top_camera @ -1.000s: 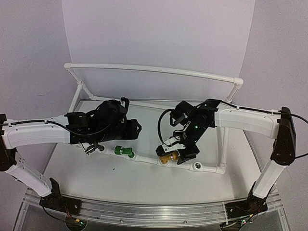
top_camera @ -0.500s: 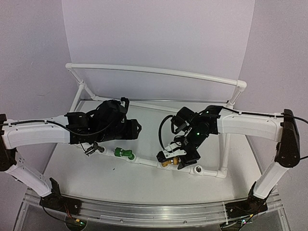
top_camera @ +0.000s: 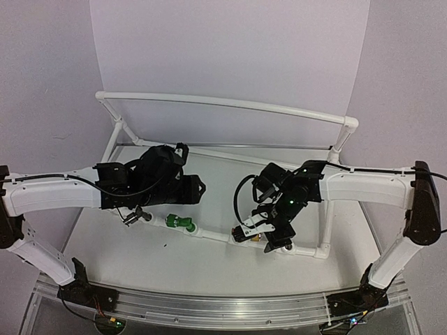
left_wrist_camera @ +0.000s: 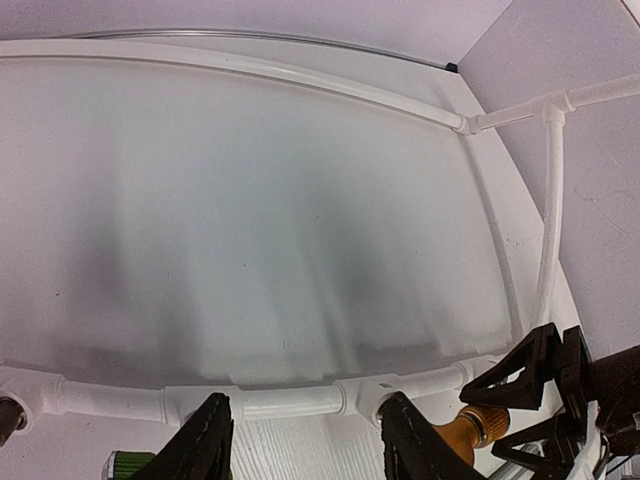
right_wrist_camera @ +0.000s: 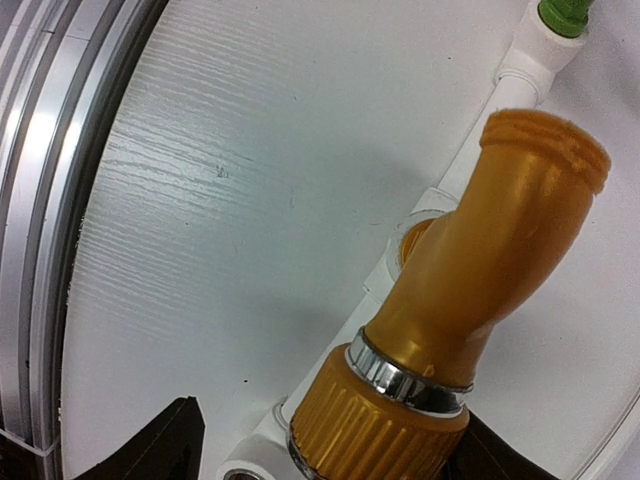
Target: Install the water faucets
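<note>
My right fingers [right_wrist_camera: 150, 450] flank the ribbed collar of the brass-gold faucet [right_wrist_camera: 470, 270], which leans over the front rail of the white pipe frame [top_camera: 223, 102]. One finger touches the collar and the other shows a strip of pipe between, so I cannot tell whether I am clamped on it. My left fingers [left_wrist_camera: 205, 445] are apart, hanging above the same rail. The green faucet [top_camera: 180, 222] sits on that rail, the dark grey faucet [top_camera: 136, 215] at its left end, over the desk [top_camera: 140, 262].
</note>
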{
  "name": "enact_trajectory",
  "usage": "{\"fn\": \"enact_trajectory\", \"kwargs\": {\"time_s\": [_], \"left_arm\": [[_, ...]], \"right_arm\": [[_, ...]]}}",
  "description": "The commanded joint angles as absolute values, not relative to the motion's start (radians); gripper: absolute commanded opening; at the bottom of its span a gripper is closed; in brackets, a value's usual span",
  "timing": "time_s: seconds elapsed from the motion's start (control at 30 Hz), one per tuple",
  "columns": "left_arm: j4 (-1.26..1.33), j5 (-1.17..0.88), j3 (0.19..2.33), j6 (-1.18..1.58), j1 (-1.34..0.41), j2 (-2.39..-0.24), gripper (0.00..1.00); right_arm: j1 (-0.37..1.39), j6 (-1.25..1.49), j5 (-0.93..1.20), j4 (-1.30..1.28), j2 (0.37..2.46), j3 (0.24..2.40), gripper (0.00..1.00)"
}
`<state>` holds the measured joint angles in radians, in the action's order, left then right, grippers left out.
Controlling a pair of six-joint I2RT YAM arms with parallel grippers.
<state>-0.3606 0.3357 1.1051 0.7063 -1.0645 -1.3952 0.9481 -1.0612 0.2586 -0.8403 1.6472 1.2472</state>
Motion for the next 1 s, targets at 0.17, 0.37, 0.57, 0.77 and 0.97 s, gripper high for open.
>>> {"fn": "enact_trajectory", "kwargs": {"time_s": [0.17, 0.37, 0.57, 0.77, 0.97], "left_arm": [[-0.419, 0.277, 1.077, 0.715, -1.058, -1.329, 0.51], [-0.412, 0.161, 1.058, 0.704, -1.058, -1.331, 0.43], [-0.417, 0.089, 1.053, 0.768, -1.082, -1.319, 0.43], [-0.434, 0.217, 1.064, 0.974, -1.19, -1.337, 0.54], [-0.454, 0.328, 0.941, 1.24, -1.206, -1.279, 0.57]], "right_arm": [[0.965, -1.034, 0.361, -0.905, 1.56, 1.209, 0.65], [1.002, -1.026, 0.398, -0.905, 1.595, 1.222, 0.58], [1.001, -0.961, 0.456, -0.883, 1.619, 1.252, 0.74], [0.782, -0.89, 0.512, -0.86, 1.547, 1.224, 0.98], [0.693, -0.853, 0.427, -0.777, 1.462, 1.038, 0.98]]}}
